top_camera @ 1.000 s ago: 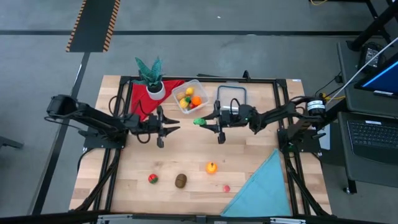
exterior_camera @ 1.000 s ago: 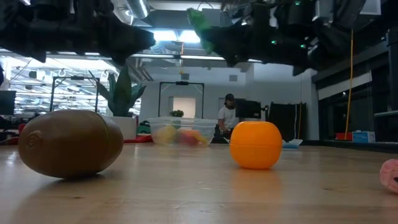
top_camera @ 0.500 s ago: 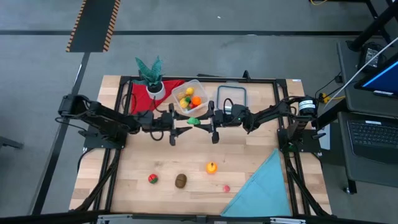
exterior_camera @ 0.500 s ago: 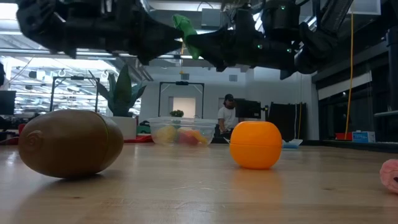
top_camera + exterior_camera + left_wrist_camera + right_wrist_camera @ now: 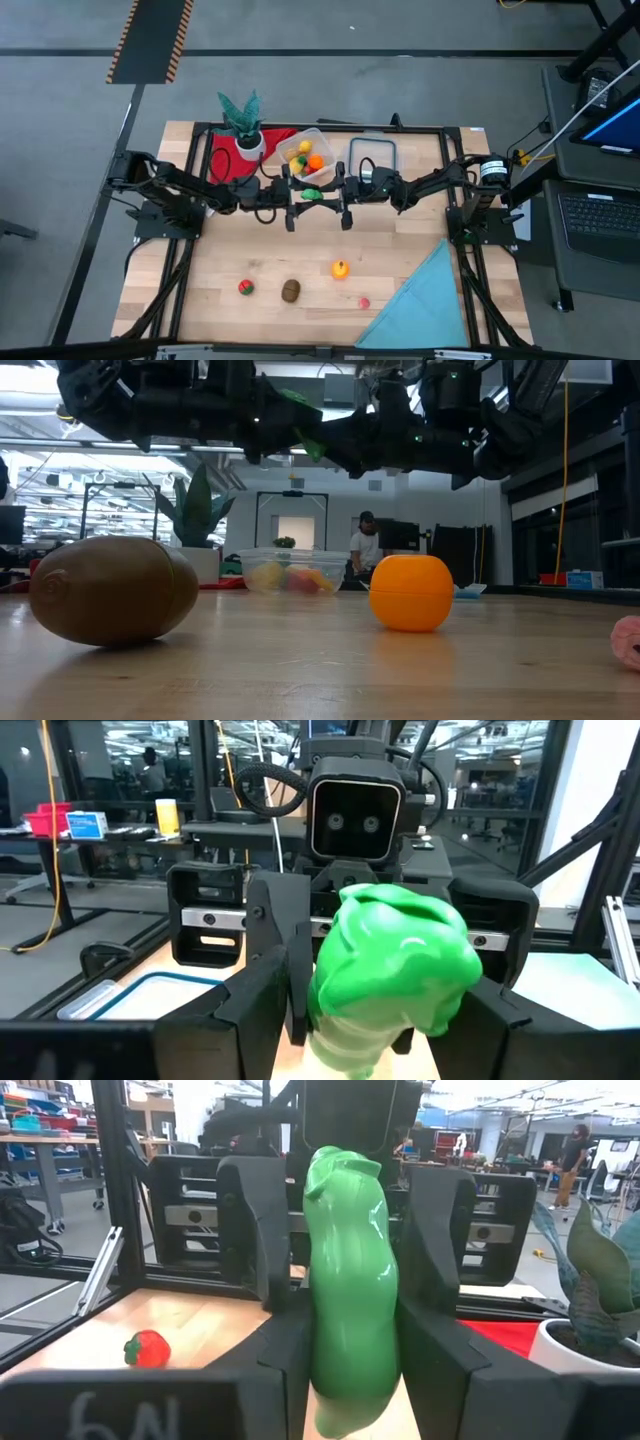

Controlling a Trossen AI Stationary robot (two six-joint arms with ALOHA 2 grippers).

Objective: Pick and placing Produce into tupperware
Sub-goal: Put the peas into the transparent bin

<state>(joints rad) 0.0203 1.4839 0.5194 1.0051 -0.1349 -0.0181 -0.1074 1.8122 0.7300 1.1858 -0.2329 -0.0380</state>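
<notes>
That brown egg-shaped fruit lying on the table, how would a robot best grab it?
Probably from straight above. The brown fruit lies on its side on the bare table, nothing touching it, so fingers could close across its narrower middle. Its rounded ends would likely slip out of a lengthwise pinch.

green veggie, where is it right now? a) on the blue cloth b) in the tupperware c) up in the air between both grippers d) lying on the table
c: the green veggie hangs above the table between the facing left gripper and right gripper, with the right gripper's fingers clamped on it.
</notes>
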